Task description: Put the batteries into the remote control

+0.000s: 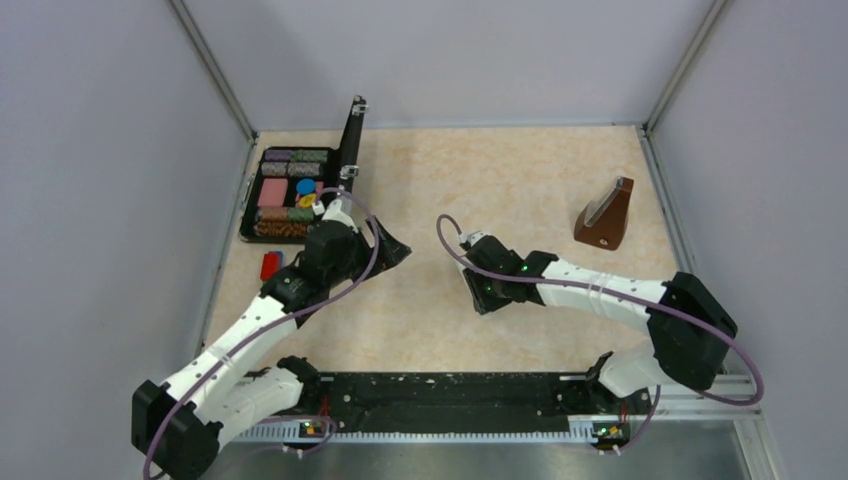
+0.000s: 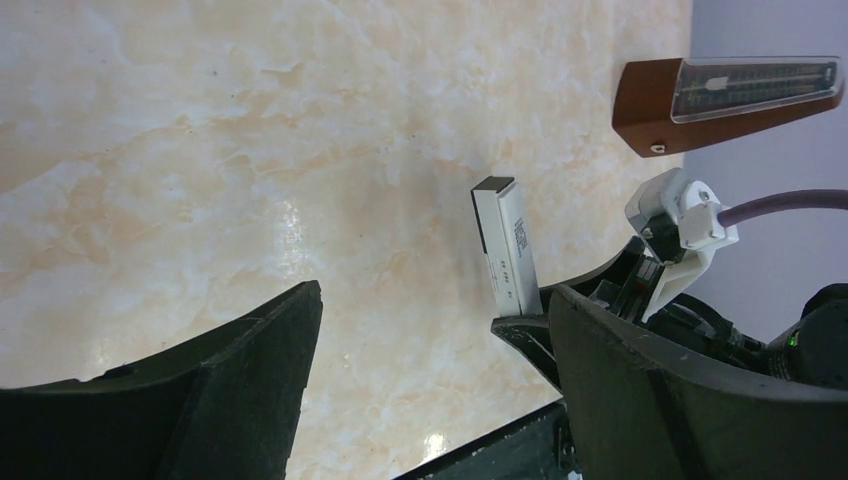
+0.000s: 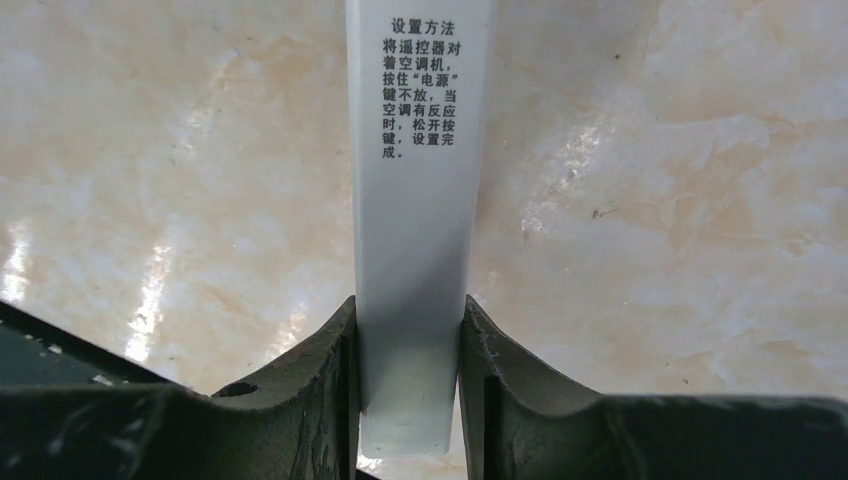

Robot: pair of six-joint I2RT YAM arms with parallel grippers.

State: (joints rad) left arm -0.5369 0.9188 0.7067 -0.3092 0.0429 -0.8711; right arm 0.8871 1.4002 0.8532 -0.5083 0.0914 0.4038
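The remote control (image 3: 415,200) is a slim white bar with printed black text, and my right gripper (image 3: 410,340) is shut on its lower end, one finger on each long side. In the left wrist view the remote control (image 2: 508,250) stands up from the right gripper's fingers (image 2: 530,335), with a dark end on top. My left gripper (image 2: 435,370) is open with only bare table between its fingers, just left of the remote. From above, the left gripper (image 1: 390,250) and right gripper (image 1: 480,290) face each other at mid-table. The batteries are out of view.
A brown wooden metronome (image 1: 605,215) stands at the back right. An open black case (image 1: 252,190) of coloured pieces lies at the back left, with a red block (image 1: 270,265) in front of it. A black strip (image 1: 440,400) runs along the near edge.
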